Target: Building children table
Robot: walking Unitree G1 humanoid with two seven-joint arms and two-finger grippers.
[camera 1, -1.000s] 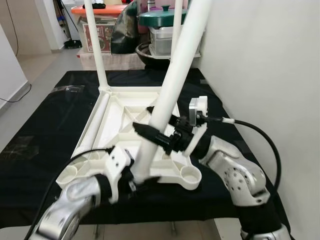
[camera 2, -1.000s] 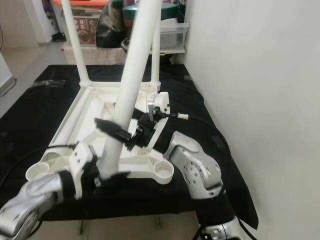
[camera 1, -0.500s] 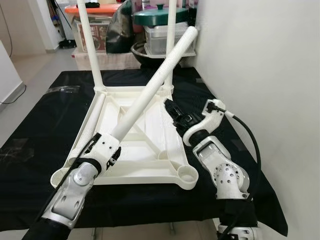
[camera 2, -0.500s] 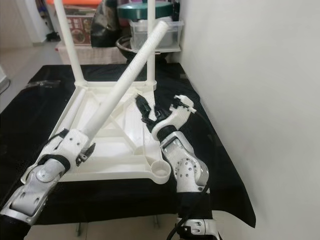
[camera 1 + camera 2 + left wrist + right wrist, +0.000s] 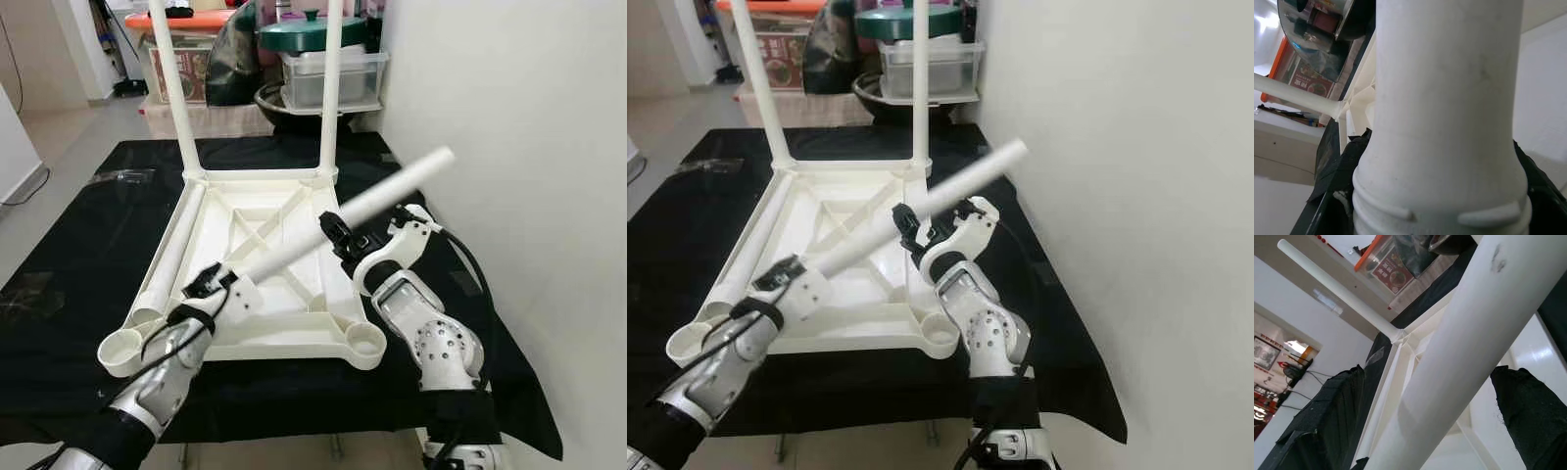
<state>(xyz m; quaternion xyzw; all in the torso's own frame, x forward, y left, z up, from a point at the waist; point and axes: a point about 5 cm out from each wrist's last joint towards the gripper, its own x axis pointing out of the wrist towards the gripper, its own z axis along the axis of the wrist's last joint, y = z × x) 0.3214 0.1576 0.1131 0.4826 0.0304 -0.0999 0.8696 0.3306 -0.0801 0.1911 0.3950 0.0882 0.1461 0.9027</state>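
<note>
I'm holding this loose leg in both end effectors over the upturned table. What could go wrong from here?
1. The long white plastic table leg slants with its far end close to the white wall; swinging it could strike the wall.
2. The right end effector stands open around the leg, so the left end effector alone grips the threaded end; the leg could sag.
3. It crosses near the two upright white legs of the upturned white tabletop; a sweep could knock them.

A black cloth [image 5: 78, 245] covers the work surface, whose right edge runs just beside a plain white wall [image 5: 529, 127]. Beyond the far edge stand clear storage boxes [image 5: 328, 78] and a green lid [image 5: 312, 31]. The floor [image 5: 73, 132] is light.
</note>
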